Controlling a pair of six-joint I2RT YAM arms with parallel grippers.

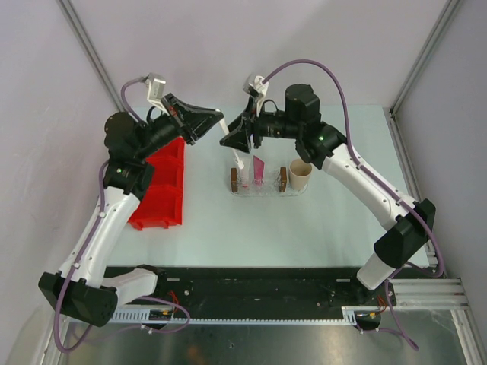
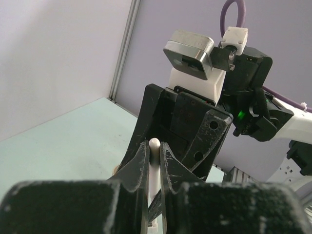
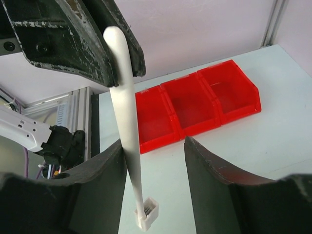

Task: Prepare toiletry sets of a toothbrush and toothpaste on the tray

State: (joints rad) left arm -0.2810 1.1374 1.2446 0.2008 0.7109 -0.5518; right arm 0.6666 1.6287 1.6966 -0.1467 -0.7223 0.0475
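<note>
Seen from overhead, the left arm (image 1: 114,205) is covering part of the red bin (image 1: 163,190); the white items on the tray (image 1: 259,192) are appearing too small to tell apart. In the left wrist view, the left gripper (image 2: 154,161) is hiding part of the toothbrush (image 2: 154,144) but not its rounded tip; the right wrist view's bottom edge is cutting off the right gripper (image 3: 152,146) below its fingertips.

The left arm (image 1: 103,220) and right arm (image 1: 365,182) had white shells and black joint housings. Purple cables (image 1: 304,62) ran off each wrist. Fingers (image 2: 139,165) were scuffed black; one wrist camera (image 2: 190,56) was grey-and-white.
</note>
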